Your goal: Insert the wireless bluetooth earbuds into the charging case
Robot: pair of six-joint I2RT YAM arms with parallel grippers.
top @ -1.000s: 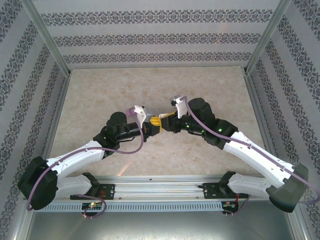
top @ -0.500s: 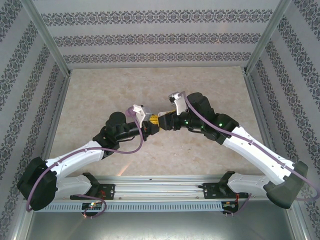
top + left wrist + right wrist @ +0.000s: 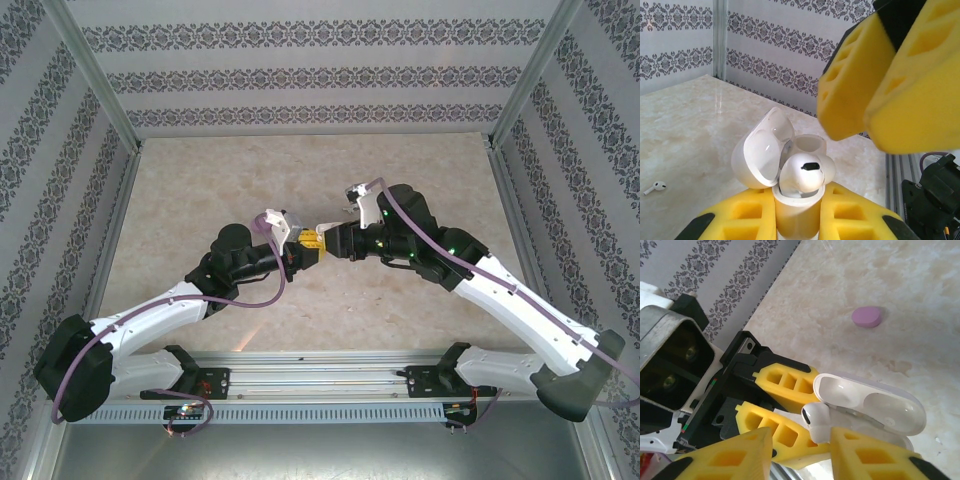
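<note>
My left gripper (image 3: 797,212) is shut on the white charging case (image 3: 794,217) and holds it upright with its lid (image 3: 760,155) swung open. A white earbud (image 3: 805,172) sits in the near slot, its rounded head sticking out above the rim. In the right wrist view that earbud (image 3: 815,421) lies just beyond my right gripper (image 3: 802,442), which is open and touches nothing. In the top view the two grippers, left (image 3: 303,248) and right (image 3: 326,238), meet at the table's middle. A second white earbud (image 3: 654,187) lies on the table. The purple buds are out of view.
A purple oval case (image 3: 867,316) lies shut on the marble table (image 3: 200,180), away from the grippers. Patterned walls and metal posts (image 3: 95,75) enclose the table on three sides. The rail (image 3: 320,365) with the arm bases runs along the near edge.
The right arm has swung a little to the right and its wrist has risen slightly. The left arm with the case has stayed put.
</note>
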